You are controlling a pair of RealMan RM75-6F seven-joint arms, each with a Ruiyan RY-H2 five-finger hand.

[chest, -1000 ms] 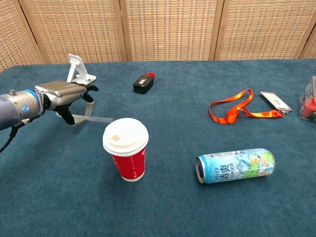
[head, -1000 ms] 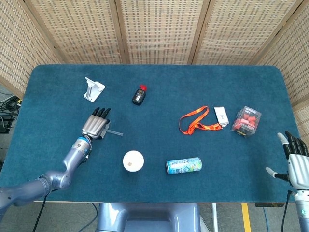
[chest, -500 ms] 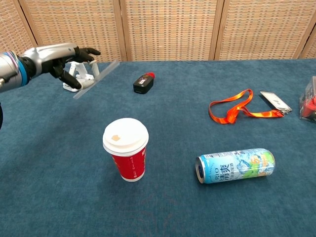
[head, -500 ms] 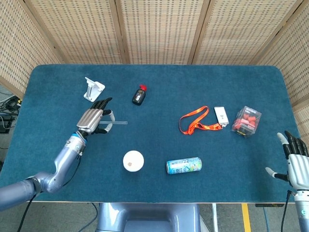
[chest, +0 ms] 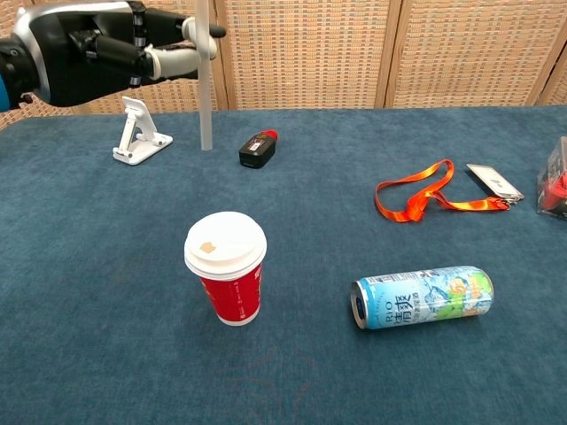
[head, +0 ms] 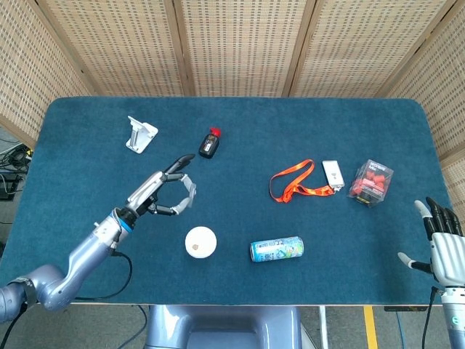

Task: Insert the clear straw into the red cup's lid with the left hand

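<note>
The left hand [chest: 97,53] has risen well clear of the table since a second ago, when it sat low beside the white phone stand, and now hangs high, up and to the left of the red cup [chest: 226,279]. The clear straw [chest: 205,84] it pinches, first lying nearly flat, then slanted, now hangs upright below its fingertips [chest: 190,40]. In the head view the hand [head: 163,193] has shifted closer to the cup
</note>
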